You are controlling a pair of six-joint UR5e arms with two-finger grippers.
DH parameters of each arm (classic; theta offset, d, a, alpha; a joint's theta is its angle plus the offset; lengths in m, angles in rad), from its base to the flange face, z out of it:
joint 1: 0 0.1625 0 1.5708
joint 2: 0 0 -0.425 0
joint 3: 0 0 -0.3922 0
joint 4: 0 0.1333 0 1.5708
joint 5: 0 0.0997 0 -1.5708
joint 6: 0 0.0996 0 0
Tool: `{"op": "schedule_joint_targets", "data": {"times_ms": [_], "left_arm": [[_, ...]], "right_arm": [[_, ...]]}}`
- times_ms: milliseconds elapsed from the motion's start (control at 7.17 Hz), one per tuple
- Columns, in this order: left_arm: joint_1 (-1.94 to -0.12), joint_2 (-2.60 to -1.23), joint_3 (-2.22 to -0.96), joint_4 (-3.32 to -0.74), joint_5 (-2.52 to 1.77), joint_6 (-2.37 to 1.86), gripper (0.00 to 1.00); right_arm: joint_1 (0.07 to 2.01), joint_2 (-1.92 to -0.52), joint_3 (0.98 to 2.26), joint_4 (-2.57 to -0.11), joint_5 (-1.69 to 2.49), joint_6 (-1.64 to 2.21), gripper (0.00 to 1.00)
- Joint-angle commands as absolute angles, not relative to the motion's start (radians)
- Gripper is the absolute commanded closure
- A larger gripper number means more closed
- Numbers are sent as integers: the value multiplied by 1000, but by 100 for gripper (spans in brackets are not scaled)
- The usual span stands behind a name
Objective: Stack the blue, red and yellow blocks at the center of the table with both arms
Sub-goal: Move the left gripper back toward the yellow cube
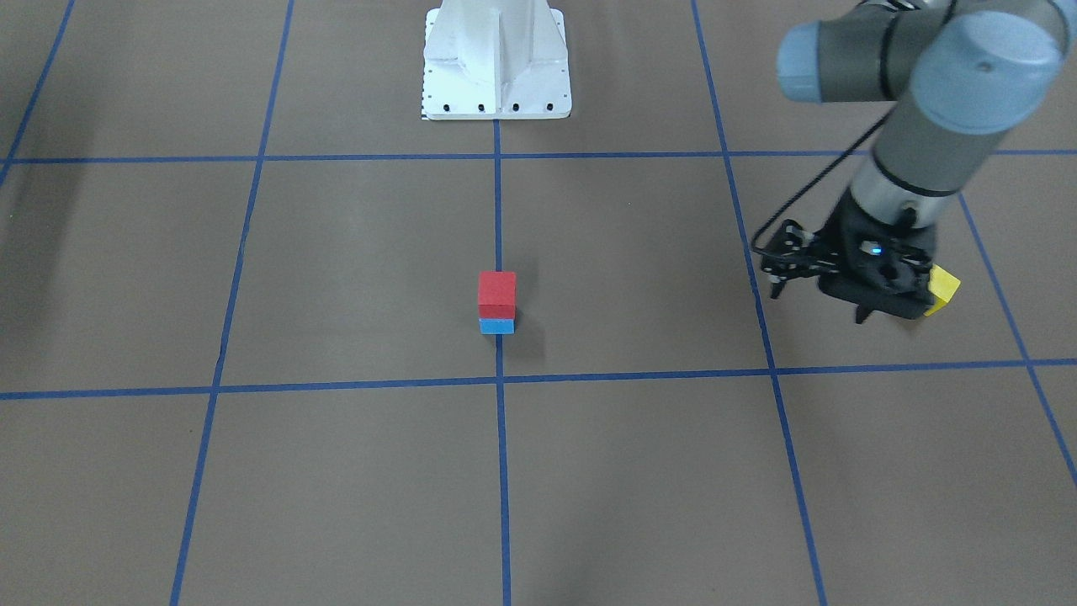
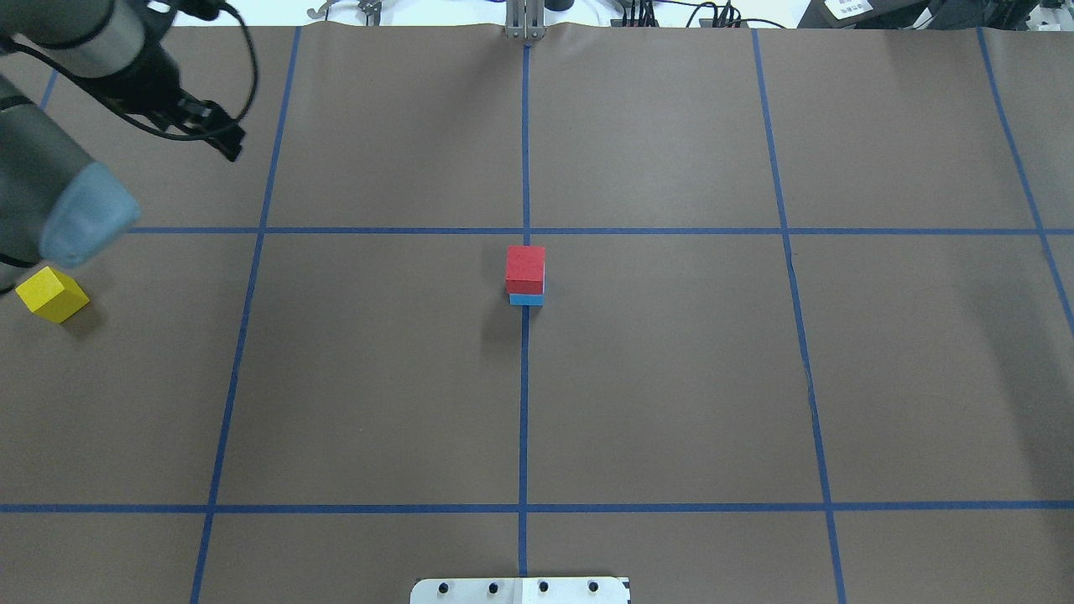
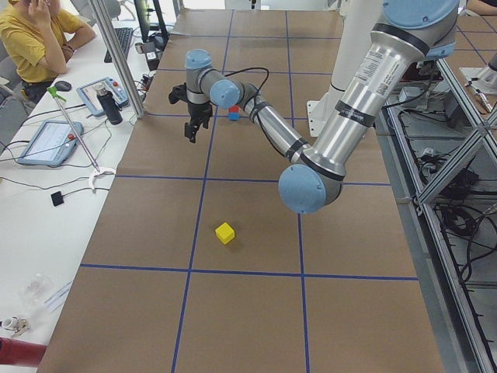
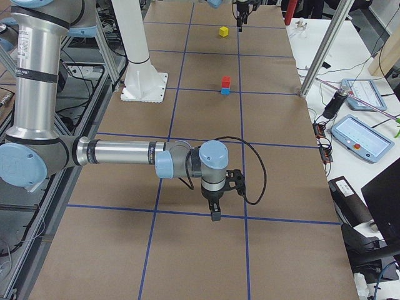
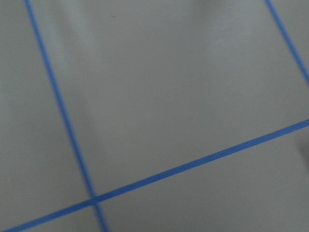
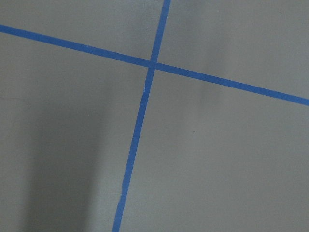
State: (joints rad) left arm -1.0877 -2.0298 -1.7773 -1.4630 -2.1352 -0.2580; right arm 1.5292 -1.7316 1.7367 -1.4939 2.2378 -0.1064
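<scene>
A red block (image 1: pixel 496 290) sits on a blue block (image 1: pixel 496 326) at the table's centre, on the blue centre line; the stack also shows in the overhead view (image 2: pixel 525 267). A yellow block (image 2: pixel 52 294) lies alone on the table at the far left in the overhead view, partly behind my left wrist in the front view (image 1: pixel 944 288). My left gripper (image 1: pixel 819 305) hovers beside it, towards the far side of the table, open and empty. My right gripper (image 4: pixel 215 212) shows only in the exterior right view, over bare table far from the blocks; it is empty, but I cannot tell whether it is open or closed.
The robot's white base (image 1: pixel 496 63) stands at the table's edge behind the stack. An operator (image 3: pixel 35 35) sits at a side desk with tablets and cables beyond the table's long edge. Both wrist views show only brown paper and blue tape lines.
</scene>
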Motion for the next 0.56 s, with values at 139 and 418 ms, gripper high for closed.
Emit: {"op": "schedule_joint_targets", "data": {"times_ms": [139,418], "left_arm": [[-1307,-1806,-1639,-1596,-2259,156,0],[-1302,-1651,-1569,-1896,-2287,105,0]], "right_arm": [[1534,-1729,1726,-1493,2246,-103,0],[1534,-1729,1726,-1493,2246,-104,0]]}}
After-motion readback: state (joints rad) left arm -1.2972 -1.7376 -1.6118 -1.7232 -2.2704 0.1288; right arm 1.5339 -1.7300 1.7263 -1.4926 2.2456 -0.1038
